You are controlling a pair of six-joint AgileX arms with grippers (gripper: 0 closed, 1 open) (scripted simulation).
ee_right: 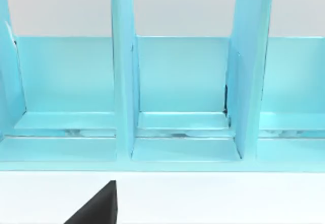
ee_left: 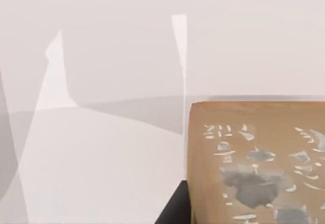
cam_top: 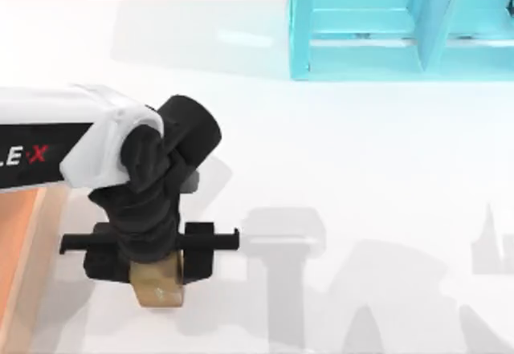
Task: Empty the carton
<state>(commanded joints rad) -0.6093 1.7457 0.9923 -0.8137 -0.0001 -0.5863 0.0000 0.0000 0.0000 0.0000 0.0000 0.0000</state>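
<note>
My left gripper (cam_top: 157,270) is pinching a tan-brown cube block (cam_top: 158,283) — just right of the carton (cam_top: 20,250).

The block's matte face is showing pale grey flecks; the carton's thick tan wall is sitting at the table's left edge, and a glossy turquoise shelf unit (cam_top: 401,25) is standing far behind.

Carton (cam_top: 16,250) cut by left edge; block (cam_top: 161,286) seemingly half-hidden.
</note>
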